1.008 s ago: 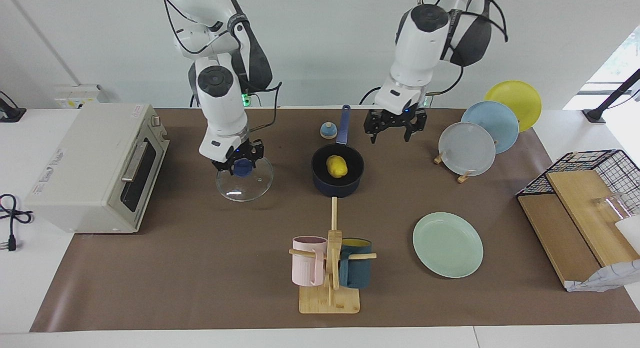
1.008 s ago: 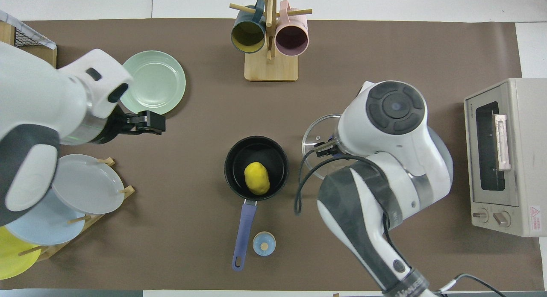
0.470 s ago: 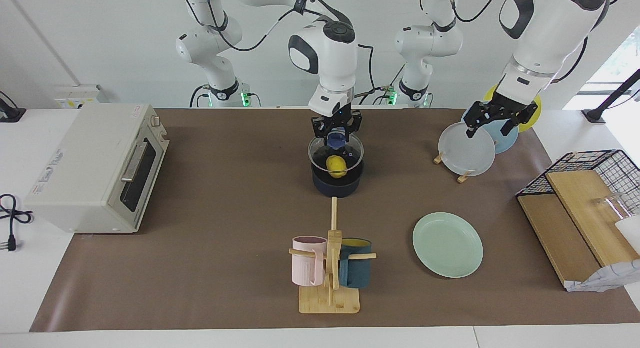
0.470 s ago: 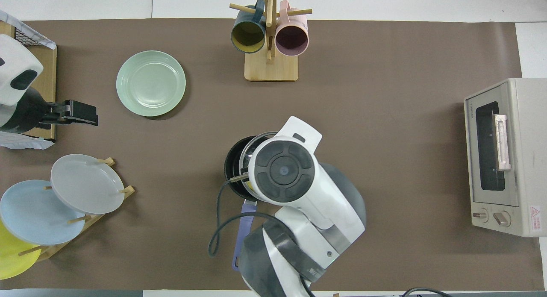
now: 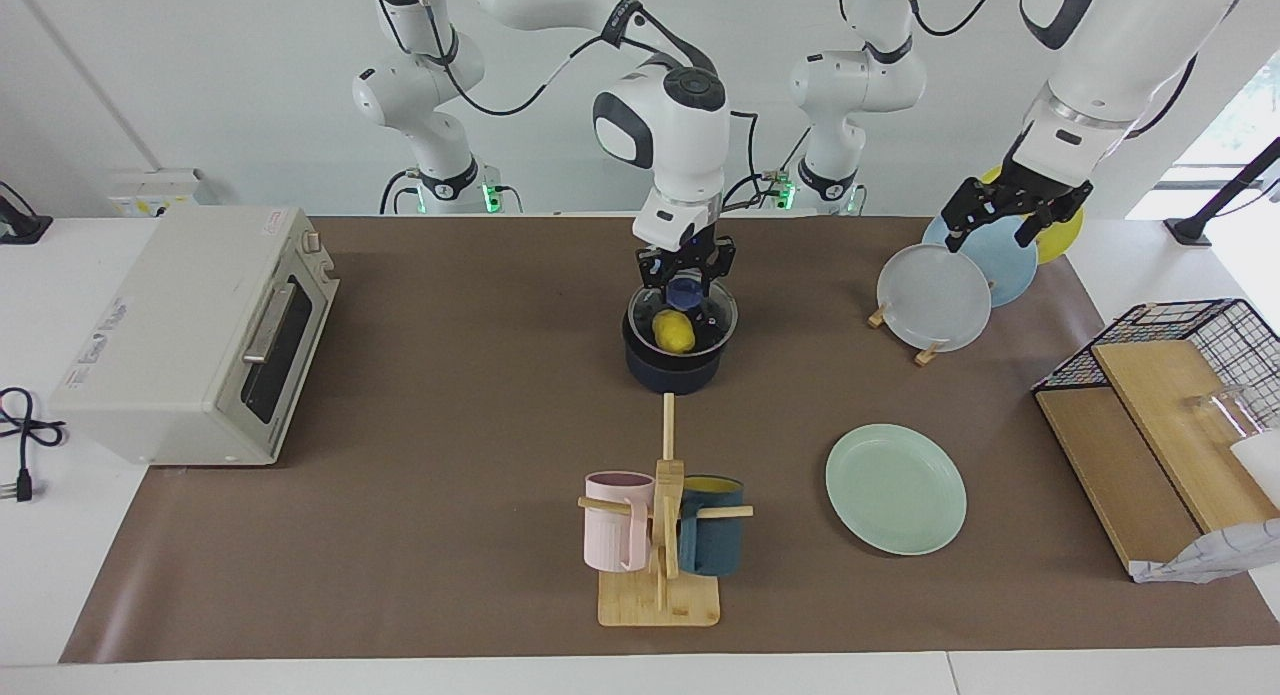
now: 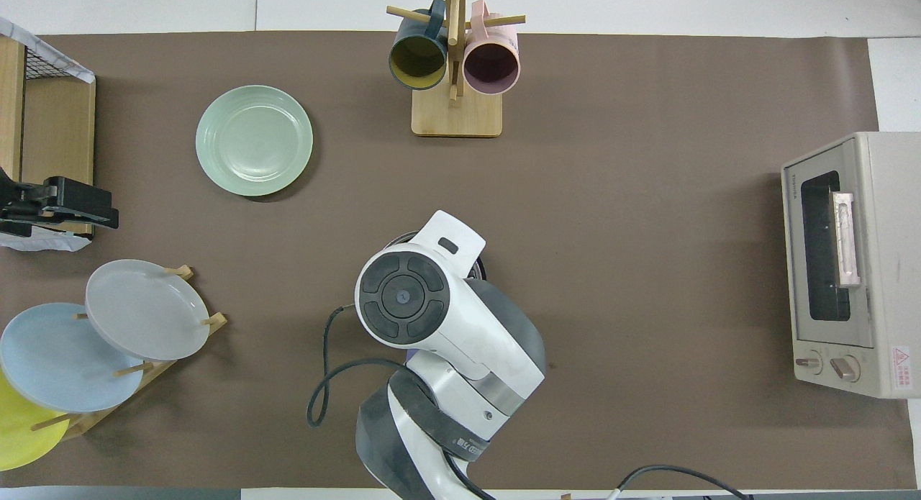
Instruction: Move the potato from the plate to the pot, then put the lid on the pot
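Observation:
The dark navy pot [image 5: 672, 375] stands mid-table with the yellow potato [image 5: 673, 331] inside it. The clear glass lid [image 5: 714, 313] lies level at the pot's rim, and the potato shows through it. My right gripper [image 5: 686, 287] is shut on the lid's blue knob, straight above the pot. In the overhead view the right arm [image 6: 432, 306] hides the pot, lid and potato. The mint-green plate [image 5: 895, 488] is bare, farther from the robots toward the left arm's end; it also shows in the overhead view [image 6: 254, 140]. My left gripper [image 5: 1012, 218] is open, empty, raised over the plate rack.
A toaster oven [image 5: 190, 335] stands at the right arm's end. A wooden mug stand [image 5: 660, 535] with a pink and a teal mug is farther out than the pot. A rack with grey, light blue and yellow plates [image 5: 935, 297] and a wire basket with boards [image 5: 1160, 415] are at the left arm's end.
My right gripper carried the lid from the table over to the pot and lowered it to the rim. My left gripper rose and drew back toward the plate rack.

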`<state>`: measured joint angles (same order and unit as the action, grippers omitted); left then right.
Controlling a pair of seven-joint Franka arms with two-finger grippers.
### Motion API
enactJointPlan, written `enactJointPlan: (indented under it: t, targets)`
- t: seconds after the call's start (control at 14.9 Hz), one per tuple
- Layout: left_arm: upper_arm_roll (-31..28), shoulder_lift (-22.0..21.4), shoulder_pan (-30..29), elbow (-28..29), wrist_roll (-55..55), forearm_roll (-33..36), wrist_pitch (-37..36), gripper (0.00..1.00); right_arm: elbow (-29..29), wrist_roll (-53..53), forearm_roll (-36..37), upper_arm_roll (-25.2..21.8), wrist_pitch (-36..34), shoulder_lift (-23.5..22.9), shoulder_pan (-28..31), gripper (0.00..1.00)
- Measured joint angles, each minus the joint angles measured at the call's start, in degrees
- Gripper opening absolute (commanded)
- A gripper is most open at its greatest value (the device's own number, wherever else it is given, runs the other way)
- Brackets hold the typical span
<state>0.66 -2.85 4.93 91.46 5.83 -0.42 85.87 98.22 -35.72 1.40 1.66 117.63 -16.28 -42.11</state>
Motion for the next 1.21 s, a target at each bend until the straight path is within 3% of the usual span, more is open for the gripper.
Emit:
enactJointPlan:
  t: [1.21]
  targets:
    - [0.53, 0.88, 0.04, 2.52, 0.07, -1.16, 4.48, 1.00, -0.06, 0.00, 0.02, -0.06, -1.32, -1.08, 0.19, 0.00]
